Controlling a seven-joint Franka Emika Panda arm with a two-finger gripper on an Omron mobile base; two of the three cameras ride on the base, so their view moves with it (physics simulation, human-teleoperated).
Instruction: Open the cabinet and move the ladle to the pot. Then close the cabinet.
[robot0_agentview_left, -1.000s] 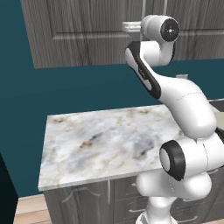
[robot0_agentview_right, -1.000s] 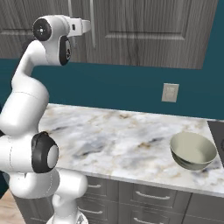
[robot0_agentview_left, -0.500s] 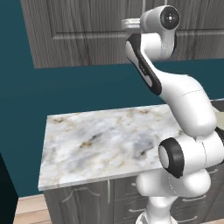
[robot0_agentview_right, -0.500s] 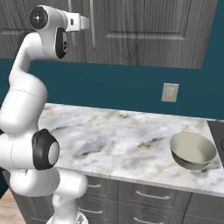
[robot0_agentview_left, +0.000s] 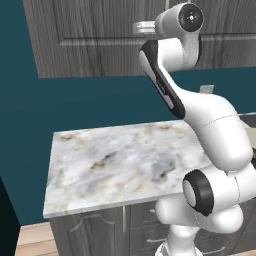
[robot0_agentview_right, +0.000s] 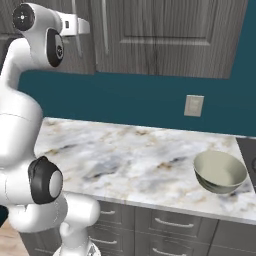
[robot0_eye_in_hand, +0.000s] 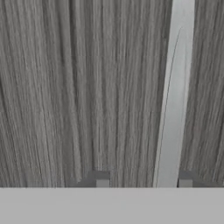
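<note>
The dark grey wood-grain cabinet hangs above the counter with the left door slightly ajar and the right door closed. My gripper is raised against the left door, at its slim silver handle. In the hand view the gripper stands open; the handle runs up between the fingertips, close to the right one and apart from the left. The grey-olive pot sits empty on the counter at the right. The ladle is hidden.
A marble counter lies below the cabinet, over grey drawers with short handles. A wall outlet sits on the teal wall. A dark cooktop edge borders the pot on the right.
The arm has risen and drawn the hand back, pulling the left cabinet door with it. The right door and the pot have not moved.
</note>
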